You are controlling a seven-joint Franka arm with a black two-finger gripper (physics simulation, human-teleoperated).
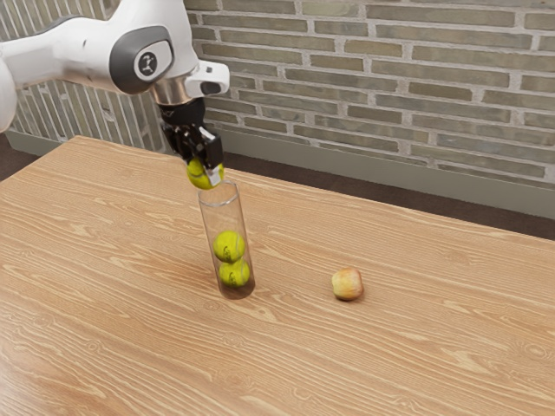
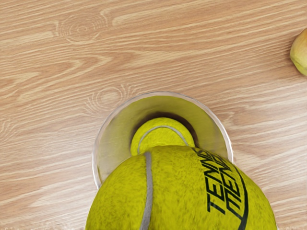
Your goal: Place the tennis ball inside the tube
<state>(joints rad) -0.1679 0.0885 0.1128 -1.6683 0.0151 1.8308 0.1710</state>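
Worktop (image 1: 416, 347): light, grained wood
Wall (image 1: 416, 78): brick, behind worktop
Tube (image 1: 224, 217): clear, upright, holding two yellow balls (image 1: 229, 246), stacked
Fruit (image 1: 348, 284): at three o'clock from tube's base, exterior view
Tool (image 1: 205, 166): clamped on tennis ball (image 1: 203, 178), just above tube's rim, toward eleven o'clock

Just above the transparent cylindrical tube (image 1: 223, 217), the black two-finger gripper (image 1: 207, 171) grips a round yellow tennis ball (image 1: 199, 176); inside, one yellow ball (image 1: 229, 246) sits above another (image 1: 234, 275). A rounded red-and-yellow apple (image 1: 348, 284) lies to the tube's right in the exterior view.
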